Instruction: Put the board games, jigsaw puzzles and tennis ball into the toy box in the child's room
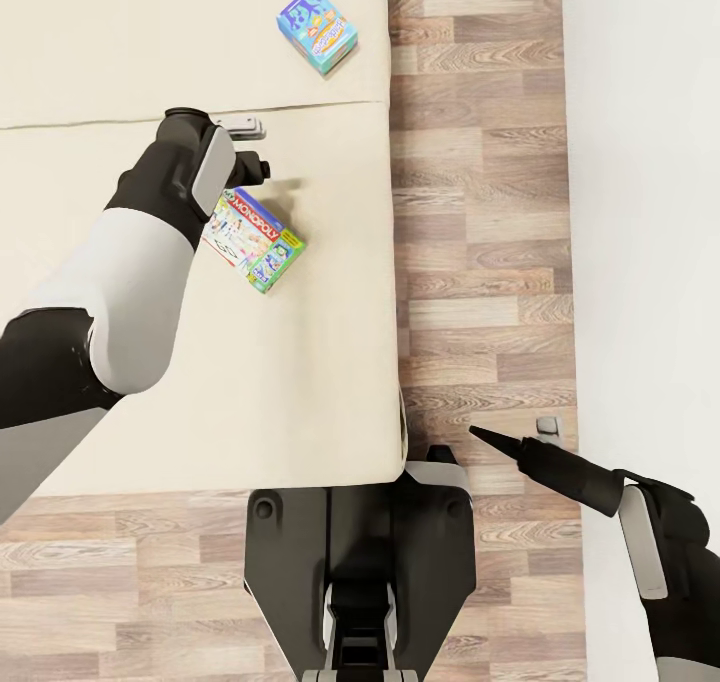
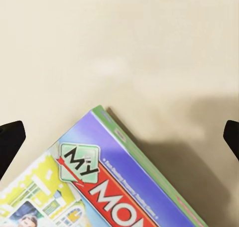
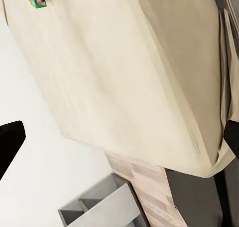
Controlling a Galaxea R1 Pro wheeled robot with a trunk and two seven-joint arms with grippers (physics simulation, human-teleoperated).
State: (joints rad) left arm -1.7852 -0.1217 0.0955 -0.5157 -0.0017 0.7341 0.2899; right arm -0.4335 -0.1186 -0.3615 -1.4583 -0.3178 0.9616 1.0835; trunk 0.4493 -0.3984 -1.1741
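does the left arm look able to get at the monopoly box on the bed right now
Probably yes: the left gripper hangs open just above the Monopoly box, which lies flat on the bare mattress with nothing between them.

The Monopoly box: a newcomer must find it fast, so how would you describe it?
Start at the wide beige bed. Two board games lie on it; this one is the nearer, partly under the left end effector. It is green-edged with a red Monopoly banner, unlike the blue cartoon box farther up.
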